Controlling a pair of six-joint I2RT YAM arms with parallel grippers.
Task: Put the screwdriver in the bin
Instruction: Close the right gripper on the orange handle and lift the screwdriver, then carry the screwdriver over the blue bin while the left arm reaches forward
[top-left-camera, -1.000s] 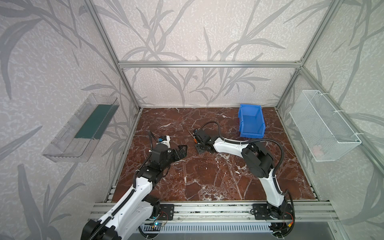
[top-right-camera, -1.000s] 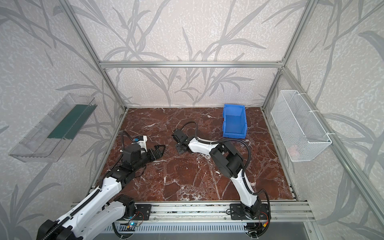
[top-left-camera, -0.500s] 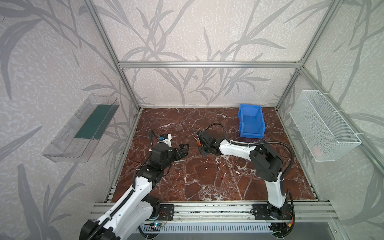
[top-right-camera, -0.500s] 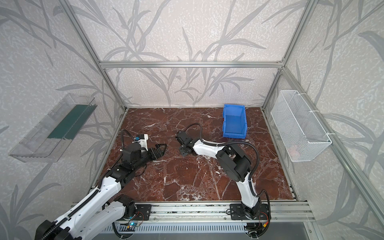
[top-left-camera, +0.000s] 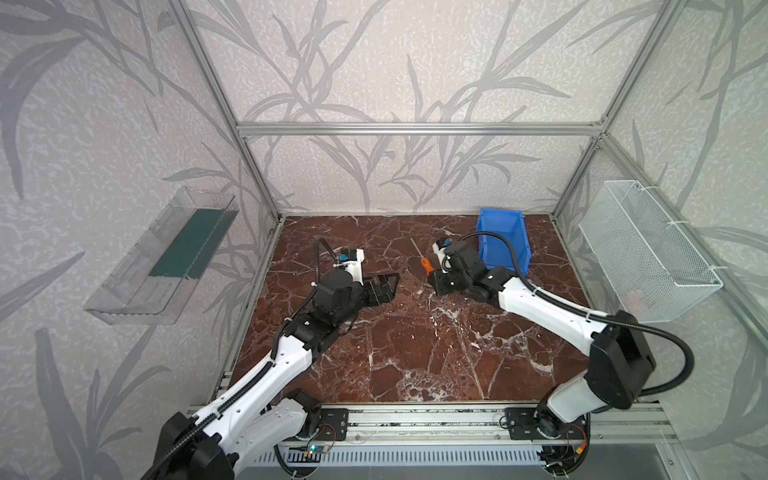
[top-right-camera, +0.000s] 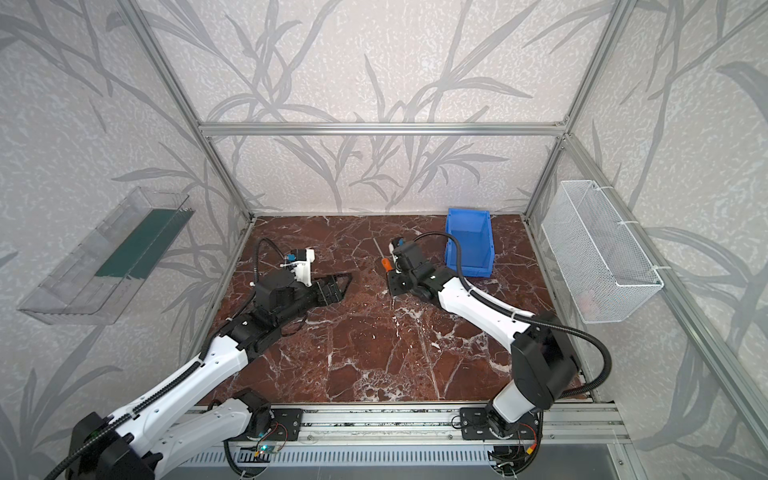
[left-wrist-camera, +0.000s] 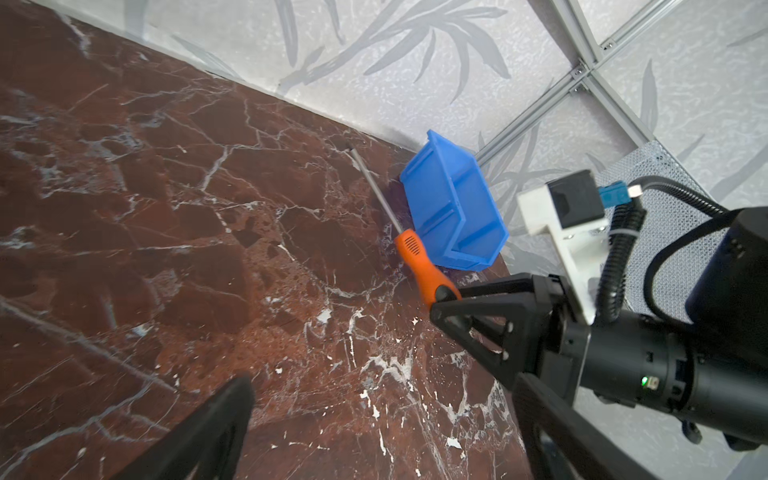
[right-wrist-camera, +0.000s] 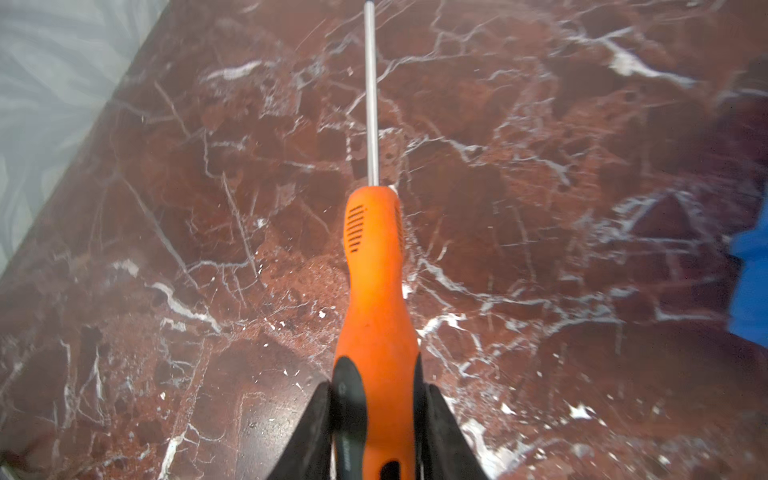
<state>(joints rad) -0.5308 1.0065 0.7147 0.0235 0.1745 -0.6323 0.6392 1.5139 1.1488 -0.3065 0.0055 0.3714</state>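
The screwdriver (top-left-camera: 424, 264) (top-right-camera: 385, 264) has an orange handle and a thin metal shaft that points toward the back wall. My right gripper (top-left-camera: 434, 278) (right-wrist-camera: 376, 390) is shut on the black-capped end of the handle (right-wrist-camera: 376, 291), holding it low over the marble floor. The blue bin (top-left-camera: 498, 222) (top-right-camera: 473, 232) stands at the back right, just to the right of the screwdriver and behind the right wrist. In the left wrist view the handle (left-wrist-camera: 419, 262) lies close beside the bin (left-wrist-camera: 449, 195). My left gripper (top-left-camera: 390, 280) (left-wrist-camera: 382, 386) is open and holds nothing, left of centre.
A clear plastic tray (top-left-camera: 166, 257) hangs on the left wall and a white wire-mesh basket (top-left-camera: 648, 249) on the right wall. Aluminium frame posts stand at the corners. The right arm's black cable (top-left-camera: 511, 249) loops across the front of the bin.
My right gripper has carried the screwdriver to the right, toward the bin. The left arm has moved a little to the right and toward the back, with its gripper open.
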